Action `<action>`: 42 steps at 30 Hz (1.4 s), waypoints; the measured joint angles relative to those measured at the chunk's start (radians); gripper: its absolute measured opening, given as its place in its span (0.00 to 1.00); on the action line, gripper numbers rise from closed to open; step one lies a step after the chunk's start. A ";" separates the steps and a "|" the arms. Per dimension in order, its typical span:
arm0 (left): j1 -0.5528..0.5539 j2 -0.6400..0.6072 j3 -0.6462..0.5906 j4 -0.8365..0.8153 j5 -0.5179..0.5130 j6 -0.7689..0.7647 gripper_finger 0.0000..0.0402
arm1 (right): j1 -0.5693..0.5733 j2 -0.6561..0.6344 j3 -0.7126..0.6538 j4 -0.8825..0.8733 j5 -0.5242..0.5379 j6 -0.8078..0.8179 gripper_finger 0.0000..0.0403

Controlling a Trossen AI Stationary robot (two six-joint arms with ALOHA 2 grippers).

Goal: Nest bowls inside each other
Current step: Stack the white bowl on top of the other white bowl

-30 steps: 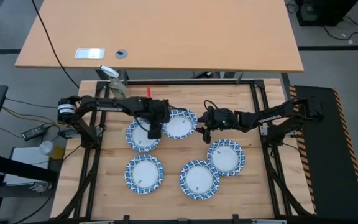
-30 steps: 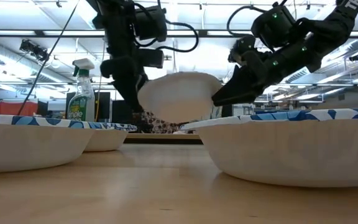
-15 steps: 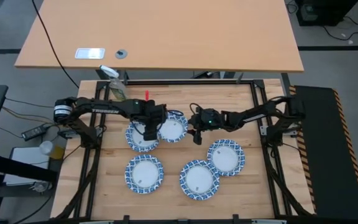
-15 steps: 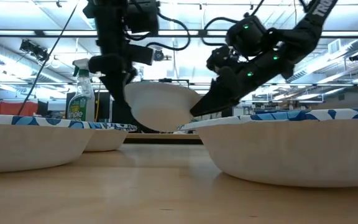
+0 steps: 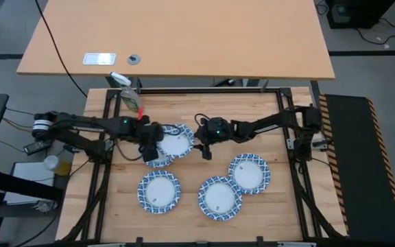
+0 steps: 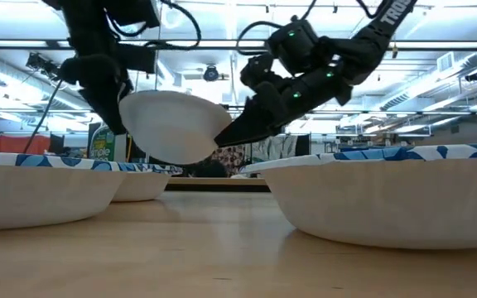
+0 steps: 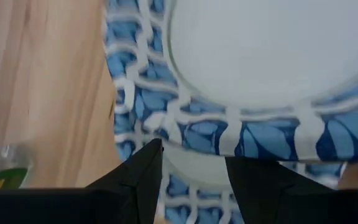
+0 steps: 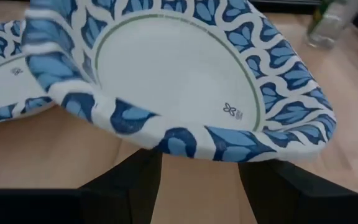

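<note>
One blue-rimmed white bowl (image 5: 177,139) hangs above the table between my two grippers and overlaps a second bowl (image 5: 158,162) that rests on the wood left of centre. My left gripper (image 5: 151,147) stands at the raised bowl's left rim and my right gripper (image 5: 202,142) at its right rim. Each has its fingers spread. In the low view the raised bowl (image 6: 168,128) is clear of the table, its right side slightly lower. Three more bowls (image 5: 159,191) (image 5: 219,197) (image 5: 249,173) rest on their bases nearer the front. My left gripper meets the raised bowl's left rim (image 7: 194,163) with both spread fingertips (image 7: 151,155), slanting down from the table's left. The rim runs across the gap between them; no pinch shows. The bowl is lifted clear. My right gripper comes from the table's right, slanting slightly down, its spread fingers (image 8: 138,177) just under the bowl's right rim (image 8: 191,144). In the low view a fingertip (image 6: 226,135) touches the outer wall below the rim. The rim is buckled at one side (image 8: 61,90).
A spray bottle (image 5: 125,92) stands at the table's far left corner. Black frame rails (image 5: 283,116) border the wooden top. The nearest bowls (image 6: 387,194) (image 6: 31,190) fill the front of the low view. Bare wood lies along the far edge.
Both grippers have gone toward the table's left edge together, carrying the raised bowl between them. The bowl has stayed lifted and now hangs over the right part of the bowl left of centre. My left arm has drawn back and my right arm has stretched out.
</note>
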 joint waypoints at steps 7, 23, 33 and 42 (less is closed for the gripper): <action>-0.090 -0.048 -0.079 -0.079 -0.013 -0.157 0.44 | 0.009 0.125 0.167 -0.054 -0.061 -0.043 0.54; -0.231 -0.055 -0.117 -0.197 -0.035 -0.367 0.44 | 0.018 0.185 0.317 -0.253 -0.042 -0.129 0.54; -0.231 -0.055 -0.075 -0.261 -0.014 -0.394 0.44 | 0.019 0.183 0.316 -0.345 0.048 -0.127 0.54; -0.230 -0.055 -0.017 -0.209 0.002 -0.377 0.44 | 0.019 0.165 0.315 -0.459 0.054 -0.122 0.54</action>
